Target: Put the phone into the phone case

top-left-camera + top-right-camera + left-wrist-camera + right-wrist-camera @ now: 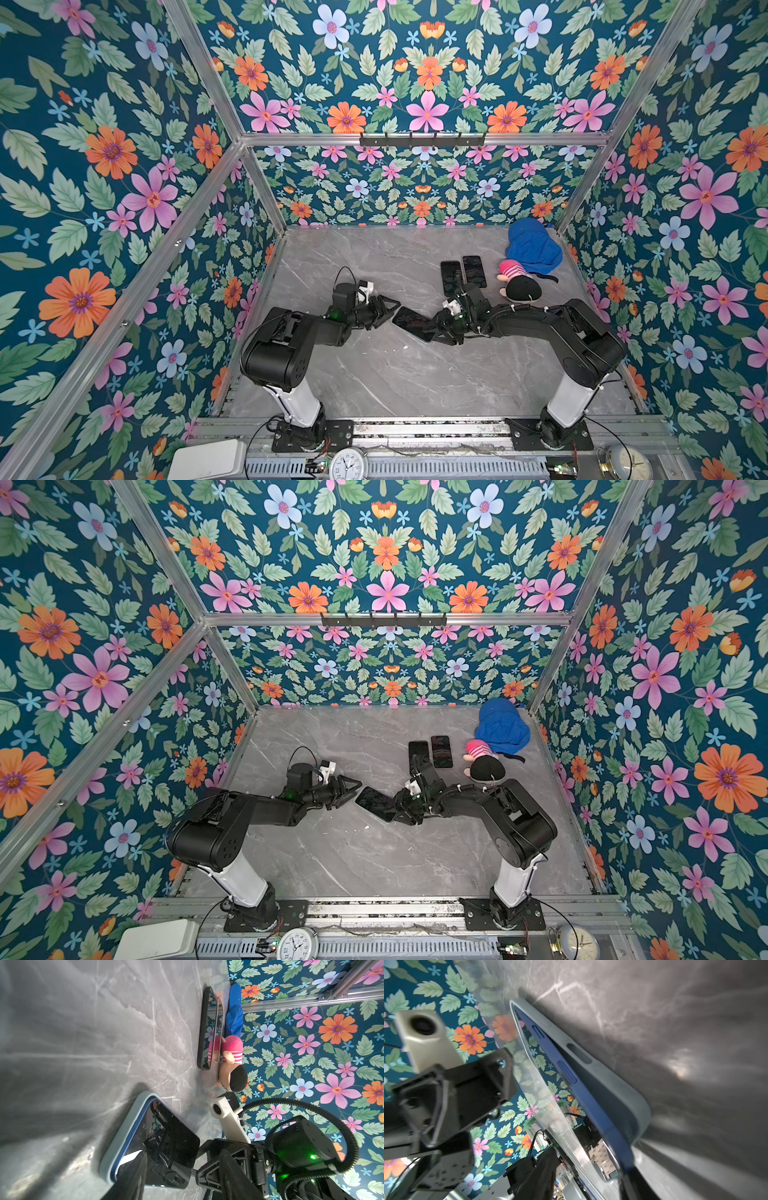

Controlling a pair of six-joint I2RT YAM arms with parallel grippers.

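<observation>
Floral wallpaper in teal, orange and pink lined the walls around a grey marble-patterned surface (374,374). Near its middle, between the two arms, lay the phone (413,325), screen up and dark. In both top views its long axis ran roughly left to right across the surface. It sat on a slant, the left end slightly farther back and the right end slightly nearer the front.

The phone sat in a pale grey-blue phone case (612,1088). In the right wrist view the phone's blue side (581,1088), with its buttons, showed above the case wall along one long edge, so it was tilted rather than seated flush. The left wrist view showed the case rim (124,1132) around the phone's left end.

The left gripper (395,315) was at the phone's left end, its jaws spread in a V. Whether a finger touched the phone could not be told. The right gripper (434,332) was at the right end, its jaws parted and gripping nothing I could make out. One dark finger (633,1184) was just beside the case's corner.

At the back right two more dark phones (463,272) lay side by side, lengthwise front to back. Beside them were a plush doll (519,284) and a blue cloth (534,245).
</observation>
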